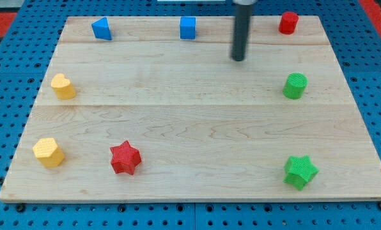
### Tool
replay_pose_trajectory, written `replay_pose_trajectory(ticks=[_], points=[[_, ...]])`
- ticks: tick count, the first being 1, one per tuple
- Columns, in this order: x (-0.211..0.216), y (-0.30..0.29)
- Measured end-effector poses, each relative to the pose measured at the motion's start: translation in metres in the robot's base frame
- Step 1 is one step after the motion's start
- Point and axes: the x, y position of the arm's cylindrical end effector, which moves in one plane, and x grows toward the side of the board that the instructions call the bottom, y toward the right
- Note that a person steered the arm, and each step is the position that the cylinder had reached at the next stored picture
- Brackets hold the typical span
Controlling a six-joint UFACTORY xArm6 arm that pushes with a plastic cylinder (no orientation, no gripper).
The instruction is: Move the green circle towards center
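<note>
My tip (239, 59) stands well apart from the green circle (295, 85), up-left.
</note>
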Motion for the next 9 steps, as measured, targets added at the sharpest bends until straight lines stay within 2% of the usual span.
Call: replay_pose_trajectory(ticks=[1,2,3,4,5,8,9], points=[[0.01,0.124],[0.059,0.17],[0.113,0.172],[0.132,0.108],[0.113,0.046],[0.094,0.097],[0.077,0.091]])
